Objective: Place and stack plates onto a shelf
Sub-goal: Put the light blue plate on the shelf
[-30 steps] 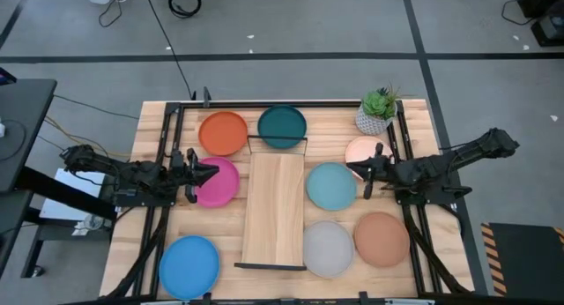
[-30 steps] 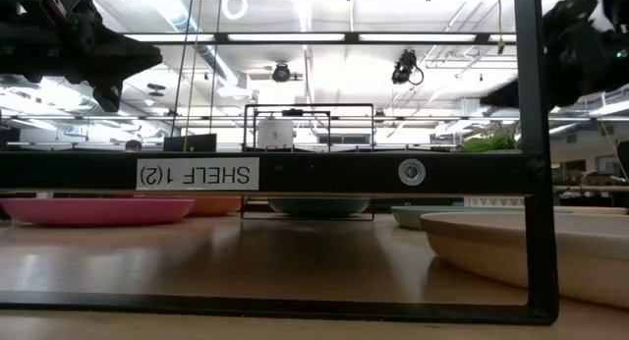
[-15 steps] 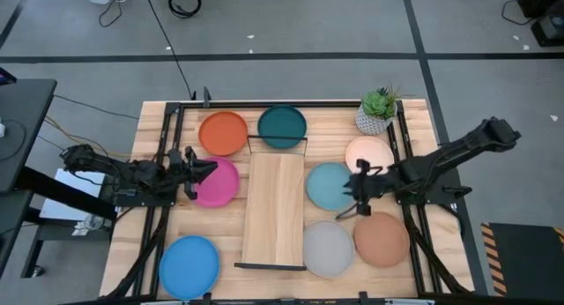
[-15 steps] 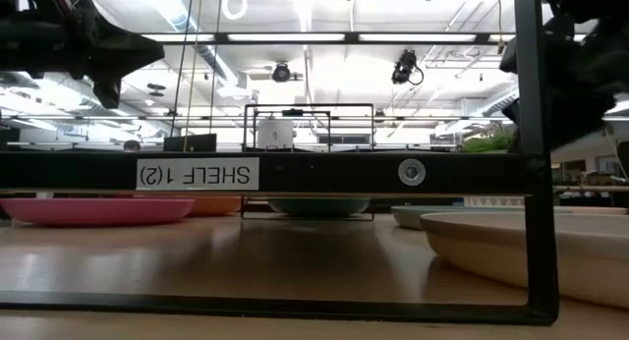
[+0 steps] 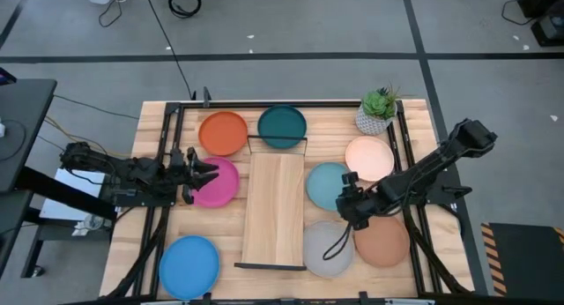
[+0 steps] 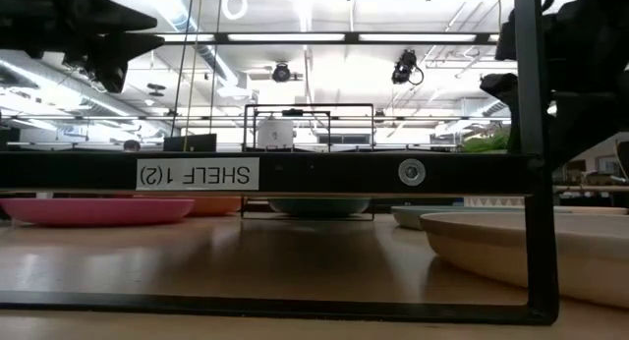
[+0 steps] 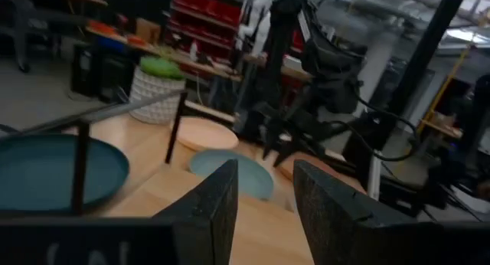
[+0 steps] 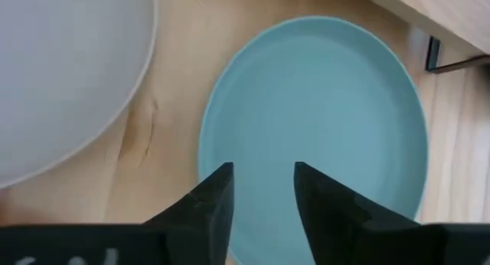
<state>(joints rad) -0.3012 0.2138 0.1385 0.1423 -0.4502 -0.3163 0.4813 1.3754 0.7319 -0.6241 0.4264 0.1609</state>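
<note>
Where the right arm crosses it, the terracotta plate [image 5: 382, 241] is partly hidden on the desk [image 5: 150, 124]. Directly under the right pincer [image 5: 345, 202], whose fingers stand spread and empty, lies the pale aqua plate [image 8: 321, 119], just beside the shelf [image 5: 275, 208]. Spread too, the left pincer [image 5: 204, 171] hovers over the magenta plate [image 5: 220, 183]. Across the shelf's black bar, a label reads "SHELF 1(2)" [image 6: 198, 173] upside down.
</note>
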